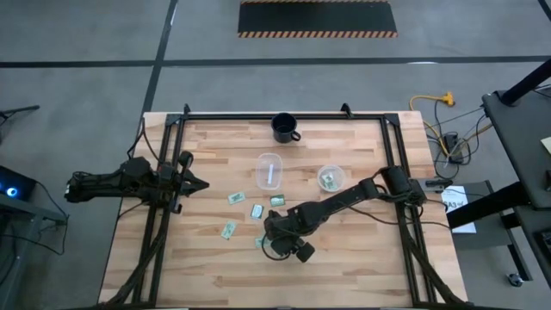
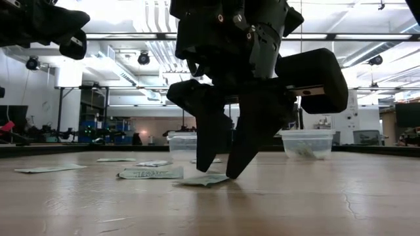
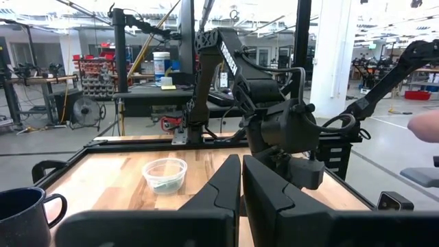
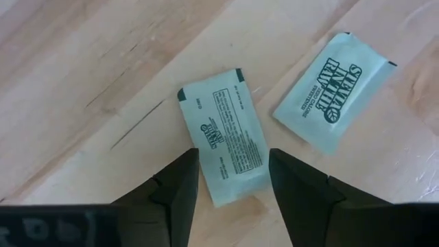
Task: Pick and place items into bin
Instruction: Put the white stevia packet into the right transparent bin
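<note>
The right gripper [image 4: 232, 180] stands tips-down with its jaws parted astride a packet [image 4: 225, 143], not yet clenched, to pinch it for the bin [image 1: 331, 178], while the left gripper [image 1: 196, 182] waits clenched at the table's left edge.

The right arm reaches from the table's right edge across toward its middle, elbow bent, wrist turned down so the right gripper [image 2: 220, 174] points at the tabletop, its two dark fingers [image 4: 182, 189] parted and their tips down at the wood. The left arm waits at the table's left edge, stretched level above the surface, its left gripper [image 1: 196, 183] pointing toward the table's middle with its fingers pressed together.
</note>
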Controlling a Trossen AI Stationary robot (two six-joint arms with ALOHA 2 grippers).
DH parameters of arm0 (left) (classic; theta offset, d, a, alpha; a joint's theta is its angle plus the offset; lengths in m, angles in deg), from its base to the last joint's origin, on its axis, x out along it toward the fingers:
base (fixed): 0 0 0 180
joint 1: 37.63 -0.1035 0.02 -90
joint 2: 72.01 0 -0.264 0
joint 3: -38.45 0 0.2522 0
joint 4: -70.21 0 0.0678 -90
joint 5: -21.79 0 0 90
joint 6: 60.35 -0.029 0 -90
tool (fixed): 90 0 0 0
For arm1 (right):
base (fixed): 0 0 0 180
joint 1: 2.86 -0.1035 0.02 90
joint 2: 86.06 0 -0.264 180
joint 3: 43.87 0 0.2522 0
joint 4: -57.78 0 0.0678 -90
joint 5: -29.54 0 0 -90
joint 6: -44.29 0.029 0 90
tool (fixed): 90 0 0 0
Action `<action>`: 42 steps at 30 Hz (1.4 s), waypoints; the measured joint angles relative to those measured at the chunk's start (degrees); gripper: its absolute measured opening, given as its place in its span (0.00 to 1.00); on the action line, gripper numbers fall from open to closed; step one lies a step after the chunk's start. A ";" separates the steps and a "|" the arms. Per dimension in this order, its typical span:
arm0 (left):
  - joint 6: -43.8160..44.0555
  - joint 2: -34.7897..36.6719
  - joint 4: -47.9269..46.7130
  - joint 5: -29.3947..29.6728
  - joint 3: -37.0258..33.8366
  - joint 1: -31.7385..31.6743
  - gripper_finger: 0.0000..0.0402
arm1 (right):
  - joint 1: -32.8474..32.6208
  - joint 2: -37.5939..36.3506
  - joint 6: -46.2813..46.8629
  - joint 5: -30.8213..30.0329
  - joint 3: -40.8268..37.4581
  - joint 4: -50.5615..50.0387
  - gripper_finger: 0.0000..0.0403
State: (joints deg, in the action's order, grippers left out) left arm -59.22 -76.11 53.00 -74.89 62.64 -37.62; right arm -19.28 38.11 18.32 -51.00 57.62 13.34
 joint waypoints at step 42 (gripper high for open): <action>-0.01 0.00 -0.01 0.02 0.00 0.01 0.00 | 0.85 6.23 2.71 4.61 7.67 -5.19 0.02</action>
State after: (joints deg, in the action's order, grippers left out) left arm -59.23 -76.11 53.00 -74.86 62.64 -37.60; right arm -18.43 44.34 21.03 -46.39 65.29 8.16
